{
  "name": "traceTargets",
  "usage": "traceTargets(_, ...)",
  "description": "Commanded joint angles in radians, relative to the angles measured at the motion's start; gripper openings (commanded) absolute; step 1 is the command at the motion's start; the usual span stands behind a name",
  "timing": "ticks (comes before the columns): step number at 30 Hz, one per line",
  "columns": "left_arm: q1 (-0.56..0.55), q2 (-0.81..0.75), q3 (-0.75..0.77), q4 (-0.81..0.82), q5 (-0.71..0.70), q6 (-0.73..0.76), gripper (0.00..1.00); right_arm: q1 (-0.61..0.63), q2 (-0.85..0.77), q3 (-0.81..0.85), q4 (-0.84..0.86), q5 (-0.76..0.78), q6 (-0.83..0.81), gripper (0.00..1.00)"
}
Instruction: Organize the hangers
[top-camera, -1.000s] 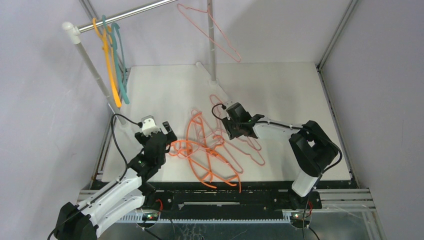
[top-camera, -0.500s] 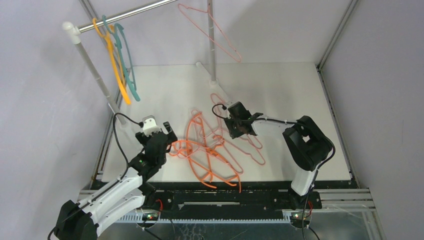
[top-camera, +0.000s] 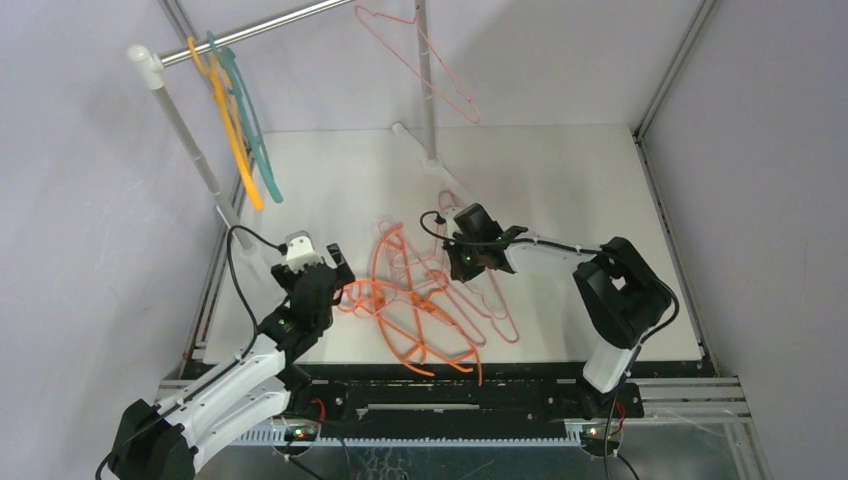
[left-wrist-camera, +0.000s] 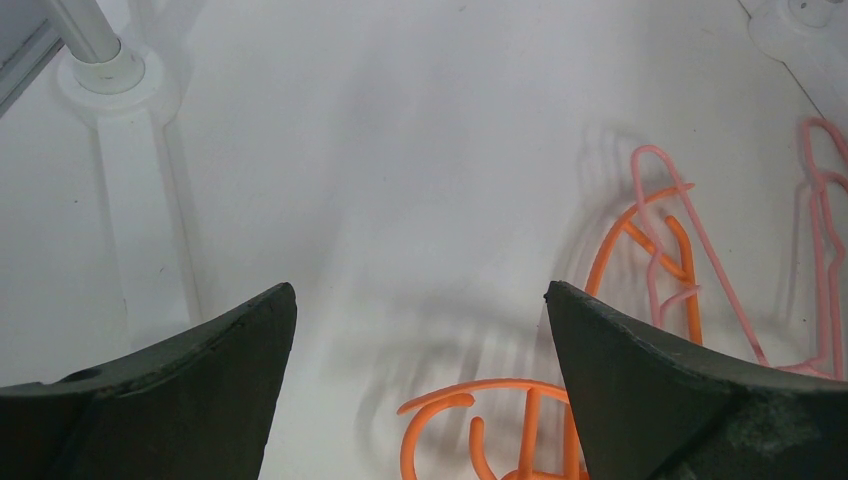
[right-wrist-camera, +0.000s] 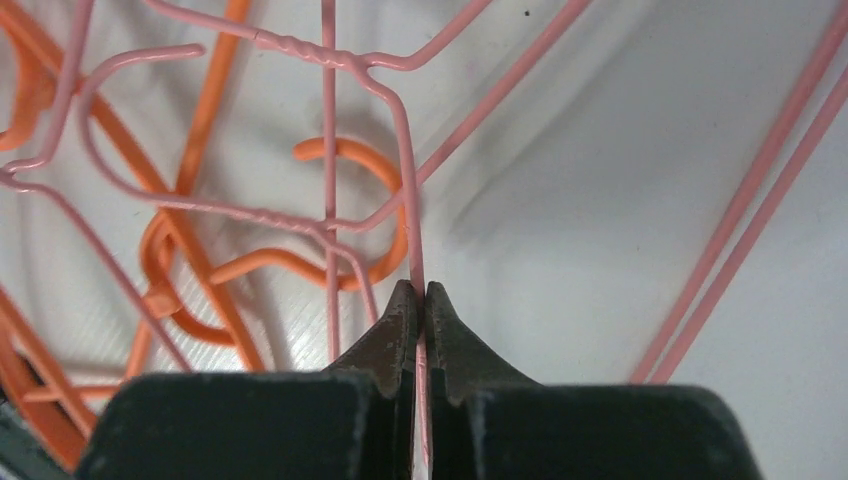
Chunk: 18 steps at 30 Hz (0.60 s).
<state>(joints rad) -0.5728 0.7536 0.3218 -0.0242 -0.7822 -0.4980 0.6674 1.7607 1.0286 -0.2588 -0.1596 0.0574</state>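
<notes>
A tangle of orange hangers (top-camera: 410, 340) and pink hangers (top-camera: 497, 318) lies on the white table. My right gripper (top-camera: 463, 262) is low over the heap, shut on a thin pink hanger wire (right-wrist-camera: 405, 180). In the right wrist view, that wire runs straight between the closed tips of the right gripper (right-wrist-camera: 420, 295). An orange hook (right-wrist-camera: 350, 155) lies under it. My left gripper (top-camera: 338, 283) stands open at the heap's left edge. In the left wrist view nothing sits between the fingers of the left gripper (left-wrist-camera: 420, 300), and an orange hanger hook (left-wrist-camera: 480, 400) lies just ahead.
A silver rail (top-camera: 270, 25) on white posts (top-camera: 185, 130) crosses the back left. On it hang a yellow-orange hanger (top-camera: 232, 130), a teal hanger (top-camera: 255, 140) and a pink hanger (top-camera: 420, 65). A post base (left-wrist-camera: 100, 70) stands near my left gripper.
My right gripper has shut on the pink wire and shifted slightly left, dragging the pink hangers. The yellow-orange and teal hangers swing on the rail. The left arm stays put.
</notes>
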Motion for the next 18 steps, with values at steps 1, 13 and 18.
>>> traceTargets(1,0.005,-0.01,0.024,0.026,-0.014,-0.007,1.0,0.002,-0.13,0.011,-0.036,-0.027,0.014,0.0)
traceTargets(13,0.004,-0.023,0.024,0.024,-0.01,-0.01,1.0,-0.033,-0.383,0.017,-0.078,-0.219,0.089,0.0)
traceTargets(18,0.004,-0.023,0.025,0.024,-0.006,-0.011,1.0,-0.049,-0.46,0.071,0.003,-0.366,0.207,0.0)
